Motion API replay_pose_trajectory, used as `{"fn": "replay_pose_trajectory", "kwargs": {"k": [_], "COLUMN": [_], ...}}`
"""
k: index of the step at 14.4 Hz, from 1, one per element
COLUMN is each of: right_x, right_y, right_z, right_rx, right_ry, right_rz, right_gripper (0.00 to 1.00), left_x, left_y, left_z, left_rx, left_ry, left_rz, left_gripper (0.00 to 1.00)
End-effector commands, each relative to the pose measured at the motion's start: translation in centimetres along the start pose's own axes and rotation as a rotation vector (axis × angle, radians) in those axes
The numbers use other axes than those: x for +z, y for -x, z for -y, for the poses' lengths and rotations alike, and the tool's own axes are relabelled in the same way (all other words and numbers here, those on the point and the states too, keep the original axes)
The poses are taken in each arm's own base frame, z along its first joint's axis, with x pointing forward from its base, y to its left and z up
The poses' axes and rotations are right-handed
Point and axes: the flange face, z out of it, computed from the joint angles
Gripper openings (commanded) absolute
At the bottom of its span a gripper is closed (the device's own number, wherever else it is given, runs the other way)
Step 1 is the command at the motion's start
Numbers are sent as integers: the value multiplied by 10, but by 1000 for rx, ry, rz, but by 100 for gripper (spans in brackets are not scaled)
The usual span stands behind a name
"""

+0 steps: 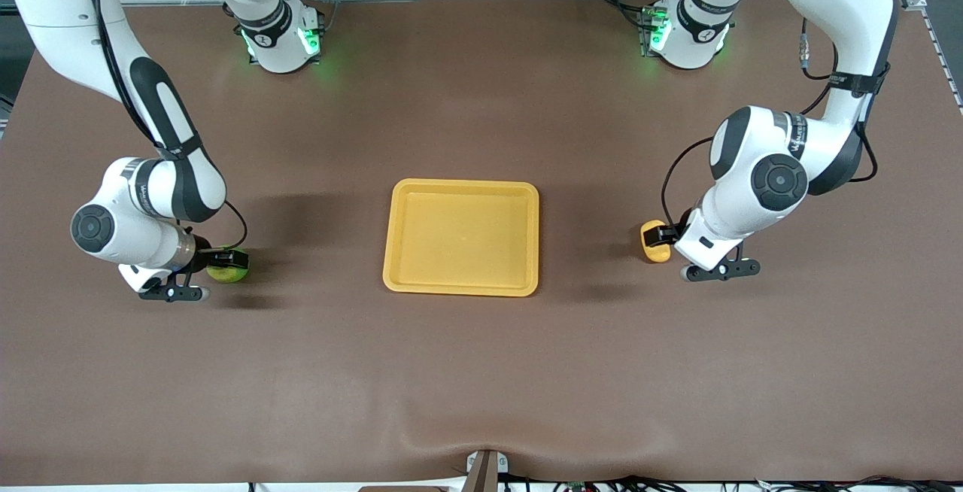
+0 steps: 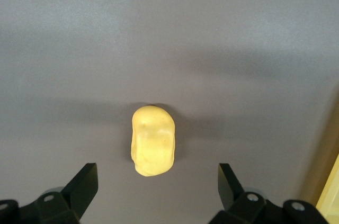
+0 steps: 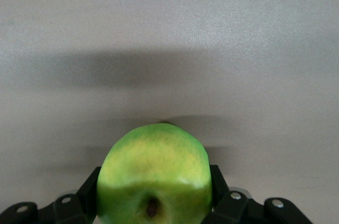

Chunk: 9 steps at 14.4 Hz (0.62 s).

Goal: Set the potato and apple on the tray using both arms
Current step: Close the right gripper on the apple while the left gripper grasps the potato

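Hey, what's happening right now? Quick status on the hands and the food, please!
Left gripper open over potato. Right gripper shut on apple. Tray empty, path clear.

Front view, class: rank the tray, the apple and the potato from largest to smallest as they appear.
1. tray, far the largest.
2 and 3. apple and potato: look alike in size, and each is partly hidden by a gripper, so no ranking.

potato (image 1: 655, 242): small oblong yellow-orange lump, smooth and matte, lying on the table toward the left arm's end, well apart from the tray
apple (image 1: 227, 269): round, yellow-green, brownish stem dimple showing, sitting toward the right arm's end, also well apart from the tray
tray (image 1: 461, 275): shallow yellow-orange rectangle, rounded corners, raised rim, flat mid-table between the two
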Motion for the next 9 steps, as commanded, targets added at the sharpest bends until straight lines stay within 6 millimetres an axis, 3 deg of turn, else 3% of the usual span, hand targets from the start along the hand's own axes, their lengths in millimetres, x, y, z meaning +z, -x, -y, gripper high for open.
{"fn": "replay_pose_trajectory", "kwargs": {"k": [1, 5, 9], "right_x": [5, 6, 6], "right_y": [9, 10, 9], "right_z": [-2, -13, -9], "right_rx": [0, -54, -76], "right_ry": [-17, -22, -24], "right_rz": [-17, -19, -16], "right_gripper": [0, 0, 0], "left_x": [9, 20, 31], "left_y": [-4, -6, -5], "left_z": [2, -4, -12], "left_rx": [-27, -51, -65], "left_ry": [19, 23, 25], "left_rz": [-1, -3, -7], "left_gripper": [100, 100, 100]}}
